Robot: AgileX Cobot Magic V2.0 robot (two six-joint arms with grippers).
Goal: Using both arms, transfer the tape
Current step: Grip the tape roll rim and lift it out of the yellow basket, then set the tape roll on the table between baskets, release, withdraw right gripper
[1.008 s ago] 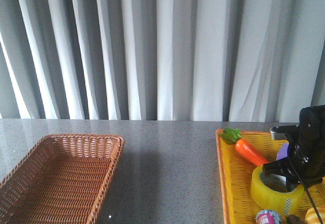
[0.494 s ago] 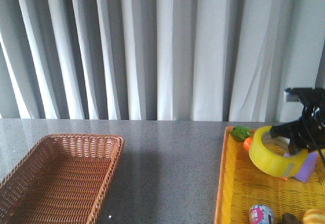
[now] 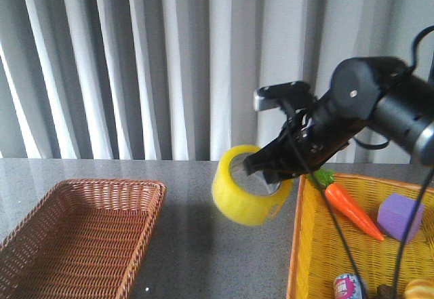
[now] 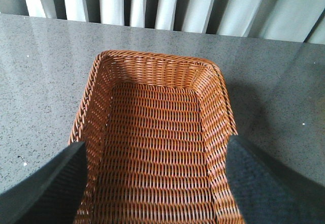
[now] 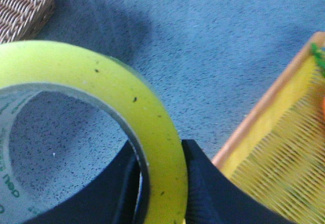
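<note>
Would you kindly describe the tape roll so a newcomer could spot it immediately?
Start at the yellow tray on the table's right side. Just left of its rim, the right gripper holds the tape in the air. It is the only ring-shaped item: translucent yellow with a pale printed core.

glossy tape [image 3: 248, 194], woven wicker basket [image 3: 74, 238]
</note>
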